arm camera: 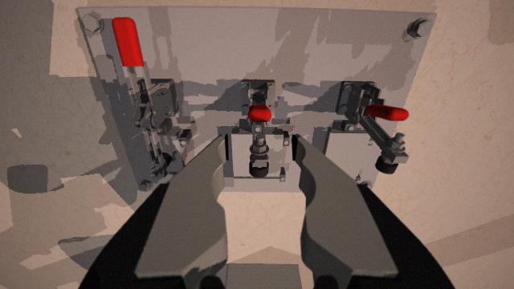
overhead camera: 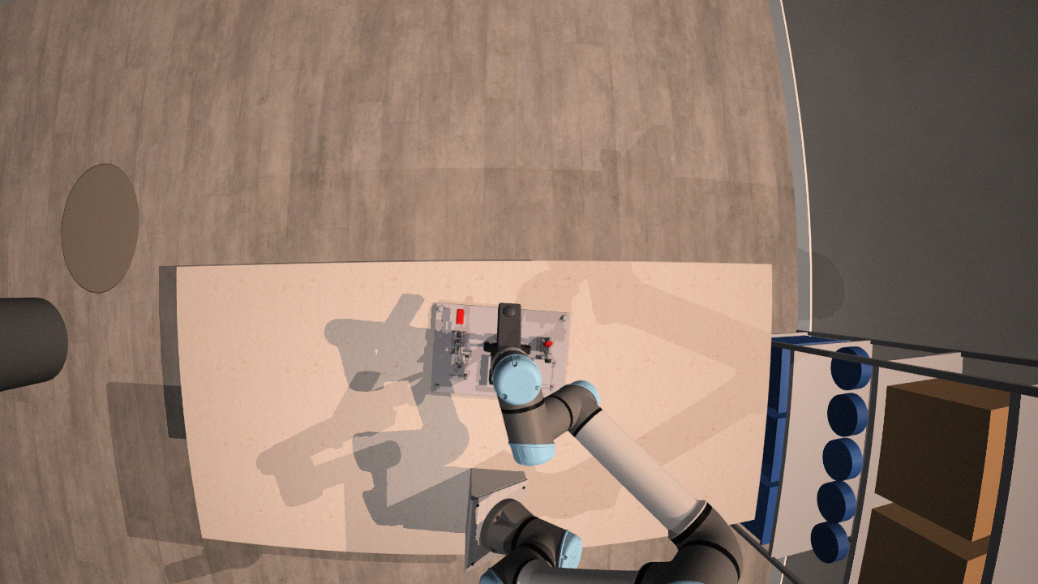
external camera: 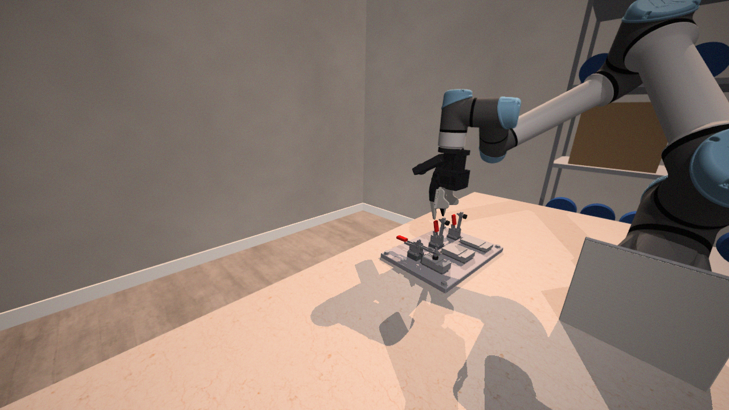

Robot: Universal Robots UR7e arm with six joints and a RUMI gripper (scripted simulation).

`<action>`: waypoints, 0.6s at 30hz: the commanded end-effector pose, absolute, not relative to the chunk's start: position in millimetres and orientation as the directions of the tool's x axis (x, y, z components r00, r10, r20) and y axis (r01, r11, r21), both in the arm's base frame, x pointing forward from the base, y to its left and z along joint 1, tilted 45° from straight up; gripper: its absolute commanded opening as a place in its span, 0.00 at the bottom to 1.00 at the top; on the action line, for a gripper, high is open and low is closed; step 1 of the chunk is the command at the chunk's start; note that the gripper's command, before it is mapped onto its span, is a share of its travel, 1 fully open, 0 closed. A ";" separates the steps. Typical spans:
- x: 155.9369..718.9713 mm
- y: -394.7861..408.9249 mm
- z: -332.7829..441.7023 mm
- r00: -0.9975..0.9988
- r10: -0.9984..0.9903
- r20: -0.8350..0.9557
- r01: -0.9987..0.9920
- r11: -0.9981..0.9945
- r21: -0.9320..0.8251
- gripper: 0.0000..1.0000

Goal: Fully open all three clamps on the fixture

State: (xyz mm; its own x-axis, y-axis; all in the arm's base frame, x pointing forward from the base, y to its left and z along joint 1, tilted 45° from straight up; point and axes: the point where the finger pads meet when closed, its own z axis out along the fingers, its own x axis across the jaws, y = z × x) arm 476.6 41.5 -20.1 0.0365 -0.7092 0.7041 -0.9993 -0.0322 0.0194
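Note:
The fixture plate (overhead camera: 478, 310) (external camera: 433, 279) (arm camera: 225, 48) carries three red-handled clamps. The left clamp's handle (overhead camera: 460, 316) (external camera: 402, 238) (arm camera: 128, 42) lies back, its arm down over its grey part (external camera: 437, 263). The middle clamp's handle (external camera: 435, 225) (arm camera: 259, 113) and the right clamp's handle (overhead camera: 548, 343) (external camera: 454, 219) (arm camera: 387, 112) stand up, their arms raised off the middle part (external camera: 457, 253) (arm camera: 241, 154) and right part (external camera: 476, 245) (arm camera: 341, 148). My gripper (external camera: 438, 216) (arm camera: 259, 136) is partly open and empty, just above the middle clamp. The arm hides the middle clamp in the top view.
The fixture stands on the pale table (overhead camera: 254, 362) (external camera: 254, 346). A grey upright panel (overhead camera: 482, 508) (external camera: 647, 306) stands near the arm's base. A shelf with blue round items (overhead camera: 847, 414) and brown boxes (overhead camera: 936, 457) is beyond the table's right edge in the top view.

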 end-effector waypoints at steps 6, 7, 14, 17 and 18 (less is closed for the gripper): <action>476.8 45.0 -16.5 0.036 -0.709 0.704 -0.999 -0.033 0.018 0.28; 476.8 46.6 -14.9 0.036 -0.709 0.704 -0.999 -0.033 0.018 0.28; 476.5 66.4 5.0 0.036 -0.709 0.704 -0.999 -0.033 0.018 0.28; 476.4 73.5 12.2 0.036 -0.709 0.704 -0.999 -0.033 0.018 0.28; 476.4 73.5 12.2 0.036 -0.709 0.704 -0.999 -0.033 0.018 0.28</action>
State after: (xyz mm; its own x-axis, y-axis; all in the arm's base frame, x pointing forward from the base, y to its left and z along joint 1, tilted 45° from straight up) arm 476.4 62.8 1.5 0.0370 -0.7100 0.7033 -0.9992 -0.0348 0.0175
